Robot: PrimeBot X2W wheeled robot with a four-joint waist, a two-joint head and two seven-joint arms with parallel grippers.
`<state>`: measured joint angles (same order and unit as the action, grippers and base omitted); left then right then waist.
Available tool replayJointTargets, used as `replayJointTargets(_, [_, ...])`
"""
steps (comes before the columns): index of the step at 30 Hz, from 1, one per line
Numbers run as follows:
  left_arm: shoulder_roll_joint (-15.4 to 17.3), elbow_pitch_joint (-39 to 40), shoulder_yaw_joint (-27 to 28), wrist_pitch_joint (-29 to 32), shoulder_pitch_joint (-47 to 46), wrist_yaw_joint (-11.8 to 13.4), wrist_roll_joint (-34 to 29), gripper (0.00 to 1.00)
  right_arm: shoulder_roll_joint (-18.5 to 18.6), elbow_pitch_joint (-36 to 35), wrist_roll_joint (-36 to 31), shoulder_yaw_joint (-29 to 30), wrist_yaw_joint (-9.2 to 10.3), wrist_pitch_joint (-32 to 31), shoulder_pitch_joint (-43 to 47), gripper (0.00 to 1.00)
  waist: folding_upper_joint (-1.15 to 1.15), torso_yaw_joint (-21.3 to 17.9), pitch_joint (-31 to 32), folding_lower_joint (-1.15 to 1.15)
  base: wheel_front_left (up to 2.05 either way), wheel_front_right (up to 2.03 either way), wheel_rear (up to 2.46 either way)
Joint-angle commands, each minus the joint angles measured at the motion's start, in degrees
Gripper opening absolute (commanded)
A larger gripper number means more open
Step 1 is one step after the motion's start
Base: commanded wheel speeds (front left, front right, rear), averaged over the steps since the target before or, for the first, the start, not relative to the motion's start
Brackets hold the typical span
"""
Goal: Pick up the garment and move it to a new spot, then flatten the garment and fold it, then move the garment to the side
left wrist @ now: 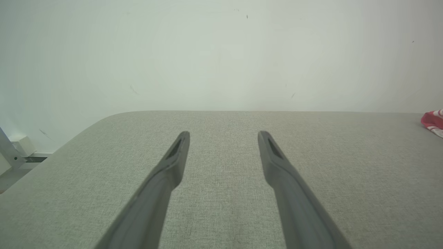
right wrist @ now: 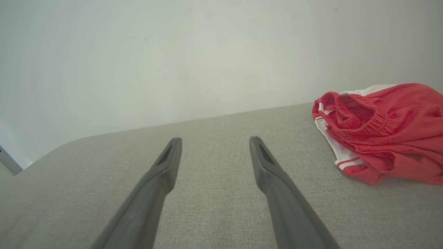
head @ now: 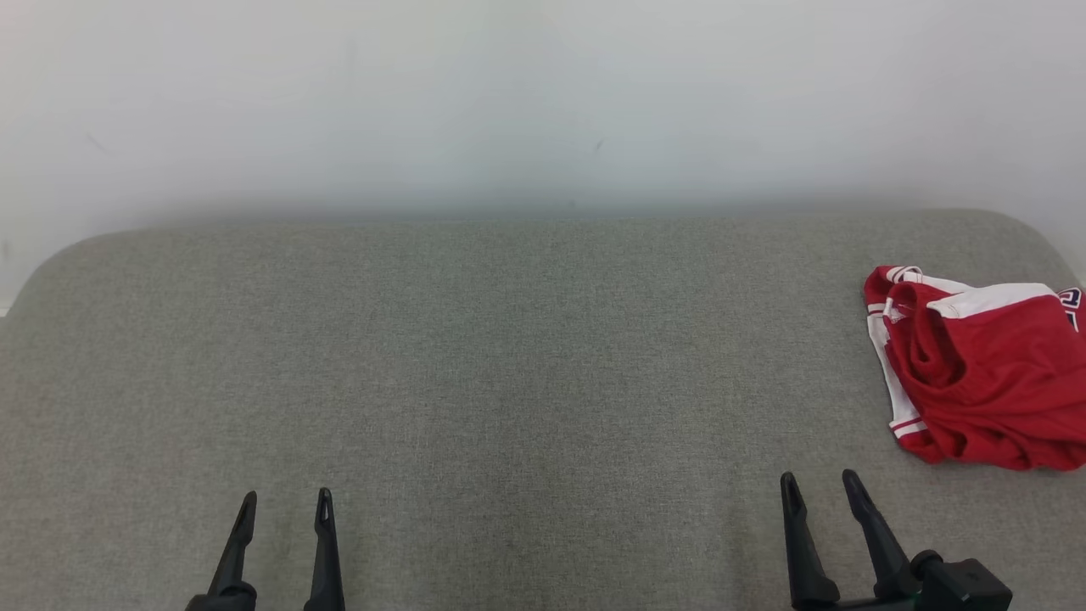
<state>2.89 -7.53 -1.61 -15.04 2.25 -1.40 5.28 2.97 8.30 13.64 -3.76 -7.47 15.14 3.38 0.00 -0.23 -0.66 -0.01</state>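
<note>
Head cam first: the garment [head: 984, 382], red with white trim, sits bunched up at the right edge of the grey fabric bench [head: 526, 339], closer to the far right corner, and it runs off the side of the frame. The left gripper [head: 286, 502] hangs over the near edge on the left, fingers spread with nothing in them. The right gripper [head: 820, 482] is over the near edge on the right, also spread and empty, near the garment but not touching it. There's a plain white wall [head: 509, 102] behind the far edge. Left wrist cam: the left gripper [left wrist: 224, 135] has its two fingers wide apart over bare bench, with a sliver of the garment [left wrist: 433, 121] way off at the right edge. Right wrist cam: the right gripper [right wrist: 214, 141] is wide apart too. The garment [right wrist: 391, 131] lies off to its right, elastic waistband showing, clear of both fingertips.
</note>
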Motion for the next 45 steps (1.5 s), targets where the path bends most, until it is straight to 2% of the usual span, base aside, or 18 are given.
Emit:
replayJointTargets(1, [-0.02,0.22,-0.13,-0.12,0.50,0.29,-0.40,1.00,-0.10,-0.16,0.28,-0.20,-0.03,0.00,0.63,1.00,0.00,-0.08,0.02,0.01,0.00,0.00,0.00])
replayJointTargets(28, [-0.01,1.17,0.22,-0.12,1.38,1.53,0.50,1.00,-0.13,-0.67,-0.12,-0.36,-0.03,0.00,1.02,1.00,0.00,-0.50,0.11,0.01,0.00,0.00,0.00])
replayJointTargets(29, [0.00,1.13,0.19,0.00,1.02,1.39,0.45,0.00,-0.02,-0.47,0.00,-0.45,0.00,-0.01,0.49,0.00,0.00,-0.52,0.12,0.01,0.00,0.00,0.00])
replayJointTargets(33, [-0.09,-0.43,-0.16,0.04,1.55,1.34,1.06,0.00,0.00,1.00,0.58,-0.56,0.00,-0.10,0.76,0.00,0.00,-0.50,0.13,0.01,0.00,0.00,0.00])
replayJointTargets(45, [0.02,0.65,-1.71,1.08,1.55,0.45,14.01,0.00,1.79,-0.55,14.49,1.73,0.00,-3.52,1.81,0.00,0.00,-0.44,0.17,0.01,0.00,0.00,0.00])
